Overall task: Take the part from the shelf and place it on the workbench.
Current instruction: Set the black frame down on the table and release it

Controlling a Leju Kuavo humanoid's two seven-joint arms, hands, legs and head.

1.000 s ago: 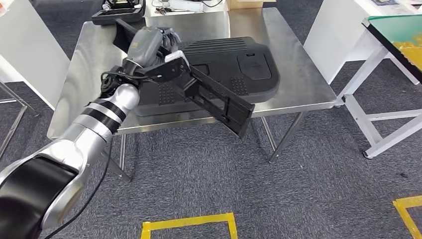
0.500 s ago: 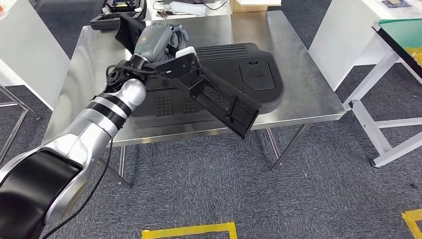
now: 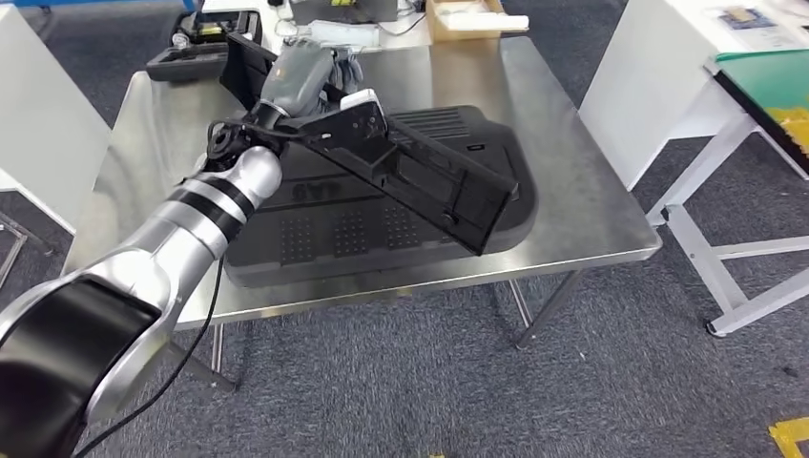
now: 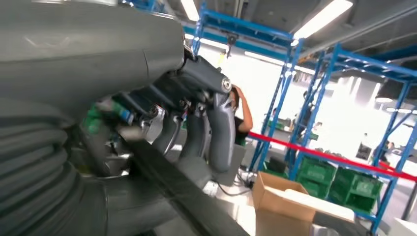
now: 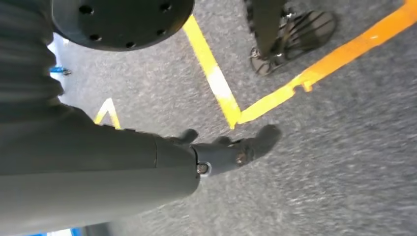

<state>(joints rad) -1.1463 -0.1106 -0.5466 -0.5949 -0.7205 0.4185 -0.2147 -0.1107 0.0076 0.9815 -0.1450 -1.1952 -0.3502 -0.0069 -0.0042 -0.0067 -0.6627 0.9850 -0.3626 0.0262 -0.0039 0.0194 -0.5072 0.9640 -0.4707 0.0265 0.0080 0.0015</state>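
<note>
- Finding no word, brand, number or sign clear enough for reading in any view.
- Showing faint raised marks on the large black moulded panel lying on the steel workbench, too blurred for making out as letters.
- Showing a tiny pale label further along the same panel, too small for reading.
- Showing a printed sheet on the white table at the far right, its print too small for telling.
</note>
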